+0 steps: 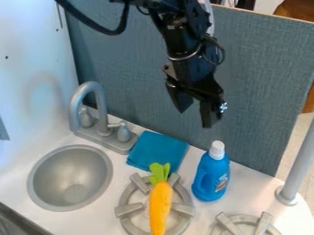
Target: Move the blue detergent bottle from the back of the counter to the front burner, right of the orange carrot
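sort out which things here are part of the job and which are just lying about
Likely in the job, judging by closeness:
open gripper, hanging overhead
blue bottle, seemingly nearest it

Just lying about:
carrot, on a burner
blue cloth
faucet, sink
second burner

Backdrop: blue-grey textured panel [264, 69] behind the tool [195, 118]
Side wall: white [30, 55], left of the tool in view
Table: white top [246, 189], below the tool
Post: grey [300, 160], lower right of the tool
Floor: pale [299, 133], right of the tool, past the panel
Light: soft
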Available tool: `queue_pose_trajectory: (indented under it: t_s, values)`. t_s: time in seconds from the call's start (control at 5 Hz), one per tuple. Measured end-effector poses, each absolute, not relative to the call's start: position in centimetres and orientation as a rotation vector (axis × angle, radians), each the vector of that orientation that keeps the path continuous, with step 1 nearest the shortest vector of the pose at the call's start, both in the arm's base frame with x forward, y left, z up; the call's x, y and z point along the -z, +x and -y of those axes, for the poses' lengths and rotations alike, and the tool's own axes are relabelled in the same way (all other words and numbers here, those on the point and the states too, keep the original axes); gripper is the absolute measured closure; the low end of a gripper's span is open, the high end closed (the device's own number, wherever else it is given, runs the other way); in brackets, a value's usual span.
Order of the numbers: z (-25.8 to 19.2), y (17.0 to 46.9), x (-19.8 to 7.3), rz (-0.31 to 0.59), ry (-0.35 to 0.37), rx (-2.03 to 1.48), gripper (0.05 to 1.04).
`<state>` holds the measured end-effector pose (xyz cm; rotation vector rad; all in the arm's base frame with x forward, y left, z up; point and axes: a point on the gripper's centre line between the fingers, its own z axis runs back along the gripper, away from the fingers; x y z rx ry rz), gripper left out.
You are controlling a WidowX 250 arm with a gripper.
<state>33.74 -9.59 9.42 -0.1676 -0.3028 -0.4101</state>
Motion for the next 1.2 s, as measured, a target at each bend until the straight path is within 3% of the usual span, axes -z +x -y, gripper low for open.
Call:
queue_pose_trajectory:
  t_s: [0.2,0.6,0.8,1.2]
  values:
    - [9.6,33.6,-8.6,0.278,-0.167,0.411,0.074]
    - [9.5,37.5,-5.8,0.283,-0.074,0.402,0.074]
    - [10.0,38.3,-4.6,0.278,-0.065,0.411,0.074]
    - [11.0,37.6,-3.2,0.226,-0.073,0.493,0.074]
